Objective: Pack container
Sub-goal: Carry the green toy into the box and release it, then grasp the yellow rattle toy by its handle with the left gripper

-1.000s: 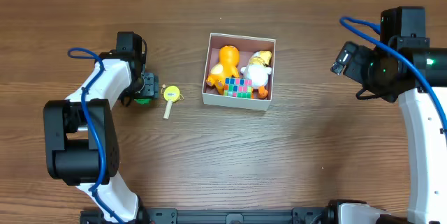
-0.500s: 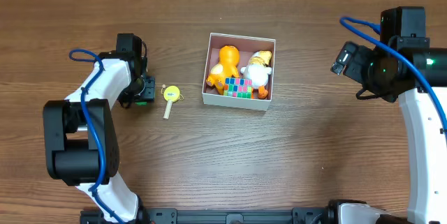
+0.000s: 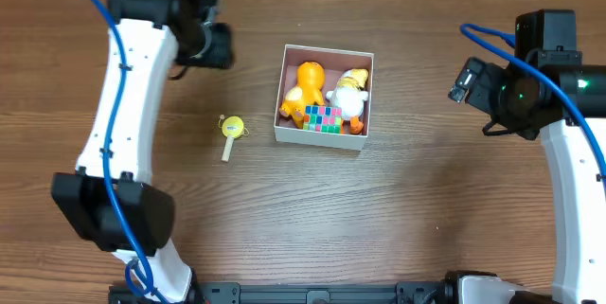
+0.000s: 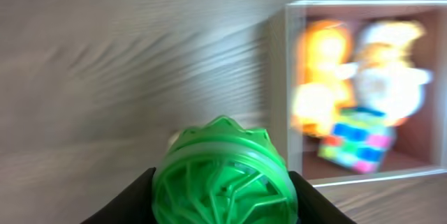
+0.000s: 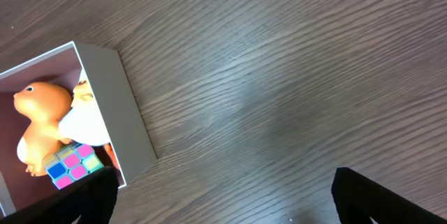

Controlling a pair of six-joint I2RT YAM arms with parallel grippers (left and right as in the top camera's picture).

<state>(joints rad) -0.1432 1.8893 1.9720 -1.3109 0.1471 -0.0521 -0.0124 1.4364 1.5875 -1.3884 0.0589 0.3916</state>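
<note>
Wood tabletop [image 3: 426, 200] seen from above, w/ two arms. Container [image 3: 318, 139] sits mid-tabletop, open-topped and fairly full: orange toy [image 3: 308, 81], white toy [image 3: 350, 96], colour cube [image 3: 323, 117]. It looks light, stiff and thin-walled, so it prob. slides if bumped; best taken by a wall edge. Left gripper [image 4: 222, 199], up-left of container, is clenched on green ball [image 4: 223, 172], ridged hard plastic, prob. light. Right gripper [image 5: 223, 203] is spread wide, empty, well to the right. Small yellow toy [image 3: 231, 127] lies left of container.

White container [image 3: 317, 138] (pinkish-brown inside); ribbed green toy [image 4: 223, 182]; multicoloured chequered cube [image 3: 323, 118]
</note>
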